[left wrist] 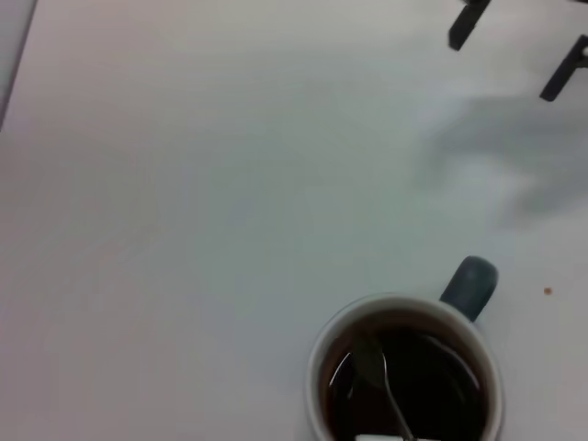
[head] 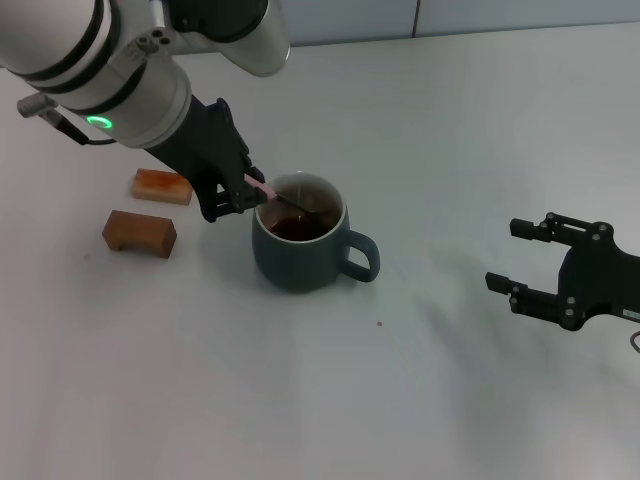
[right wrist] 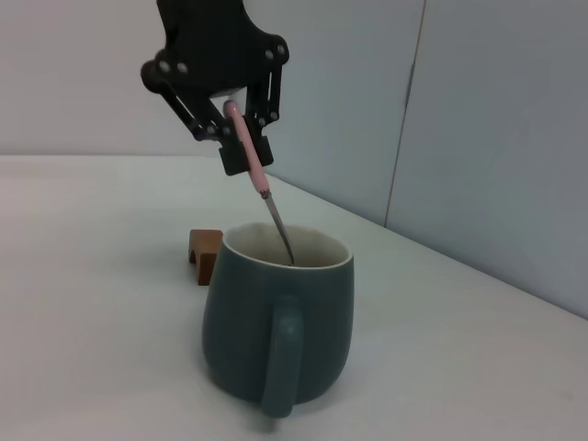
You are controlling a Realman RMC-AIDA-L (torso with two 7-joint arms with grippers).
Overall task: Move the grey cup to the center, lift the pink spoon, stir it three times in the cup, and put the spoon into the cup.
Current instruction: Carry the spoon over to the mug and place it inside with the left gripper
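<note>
While the plain white tabletop (head: 430, 150) runs back to a pale blue-grey panelled wall (right wrist: 496, 129), no writing or label is readable on anything. On the table's bare middle stands the grey cup (head: 300, 250), dark liquid inside, handle toward the right arm. Just above its rim, the left gripper (head: 243, 192) pinches the pink spoon (right wrist: 246, 149), whose metal end slants into the cup. Two brown blocks (head: 139, 232) lie beside it. Well apart, the right gripper (head: 525, 256) hangs with fingers spread wide.

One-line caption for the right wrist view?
Left gripper holds the pink spoon tilted, its bowl down inside the grey cup; a brown block sits behind.
</note>
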